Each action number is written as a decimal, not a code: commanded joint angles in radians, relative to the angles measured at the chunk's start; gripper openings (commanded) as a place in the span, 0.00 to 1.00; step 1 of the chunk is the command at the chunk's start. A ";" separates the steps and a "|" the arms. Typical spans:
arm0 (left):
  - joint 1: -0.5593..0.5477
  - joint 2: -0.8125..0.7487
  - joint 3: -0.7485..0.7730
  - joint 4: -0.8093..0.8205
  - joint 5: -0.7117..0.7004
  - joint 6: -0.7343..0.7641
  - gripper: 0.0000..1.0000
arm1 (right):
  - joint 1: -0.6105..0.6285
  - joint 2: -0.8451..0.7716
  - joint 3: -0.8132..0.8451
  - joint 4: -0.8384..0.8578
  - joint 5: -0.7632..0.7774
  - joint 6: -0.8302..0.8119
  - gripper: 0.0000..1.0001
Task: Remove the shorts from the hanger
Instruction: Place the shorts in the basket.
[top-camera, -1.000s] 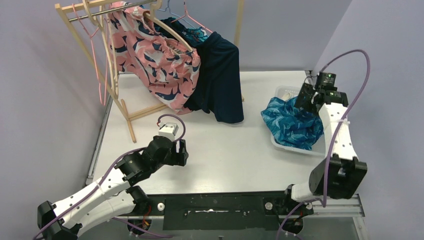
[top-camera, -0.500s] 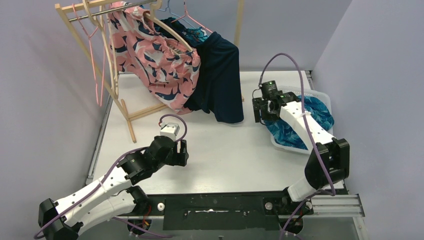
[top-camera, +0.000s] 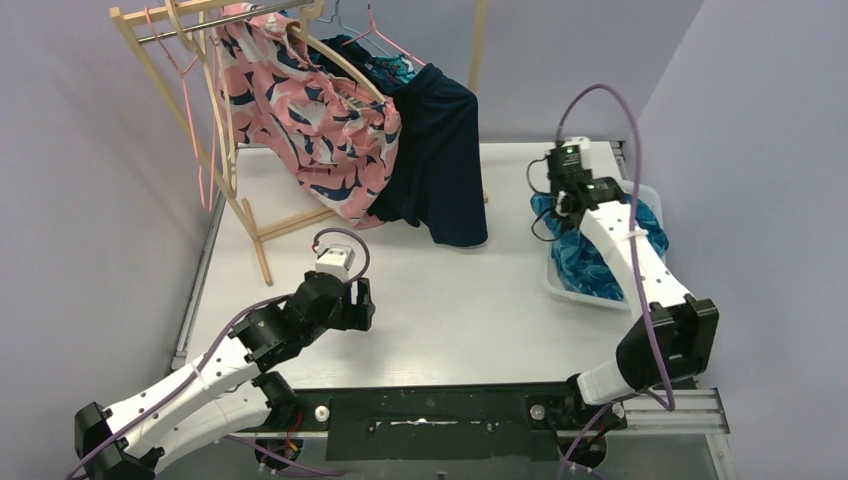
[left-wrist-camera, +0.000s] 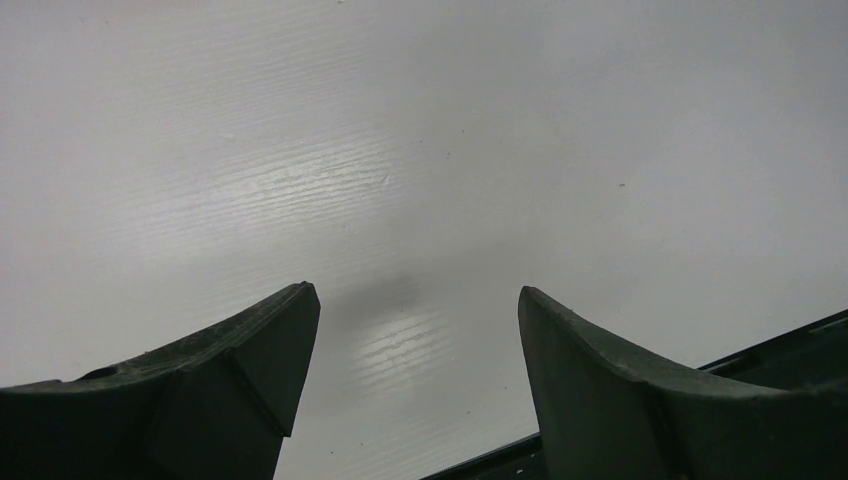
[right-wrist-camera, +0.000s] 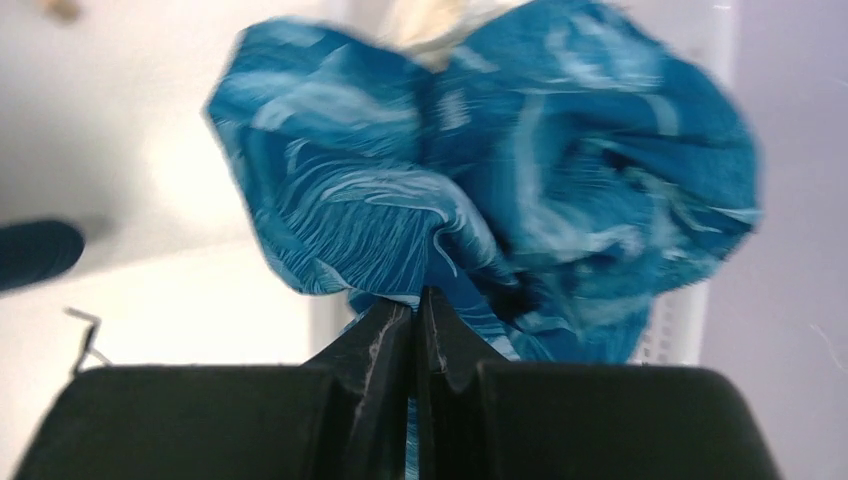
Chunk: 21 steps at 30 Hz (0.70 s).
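Observation:
Pink-and-navy floral shorts (top-camera: 320, 120) and dark navy shorts (top-camera: 440, 160) hang from hangers on the wooden rack (top-camera: 250, 215), and a bit of teal shorts (top-camera: 395, 68) shows behind them. Blue wave-patterned shorts (top-camera: 600, 265) (right-wrist-camera: 500, 160) lie bunched in the white bin (top-camera: 555, 280) at the right. My right gripper (top-camera: 550, 212) (right-wrist-camera: 418, 295) is over the bin's left end, shut, with the blue fabric gathered at its tips. My left gripper (top-camera: 362, 305) (left-wrist-camera: 415, 292) hovers open over bare table in front of the rack, holding nothing.
Empty pink hangers (top-camera: 190, 110) hang at the rack's left end. A pale cloth (right-wrist-camera: 440, 20) peeks out behind the blue shorts in the bin. The rack's wooden foot (top-camera: 262, 265) reaches toward the left arm. Purple walls close in on both sides.
My right gripper swung from the bin's far side out to the left, then back over the bin's left end, and closed. The blue shorts shifted inside the bin. The left arm stayed put.

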 joint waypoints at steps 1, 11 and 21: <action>-0.005 -0.018 0.022 0.028 -0.022 -0.005 0.73 | -0.151 -0.105 0.055 0.097 0.031 0.054 0.02; -0.007 0.027 0.026 0.033 0.000 0.005 0.73 | -0.352 0.279 0.030 0.120 -0.482 0.031 0.09; -0.011 0.000 0.022 0.028 -0.010 -0.005 0.73 | -0.332 0.287 -0.013 0.052 -0.455 0.033 0.34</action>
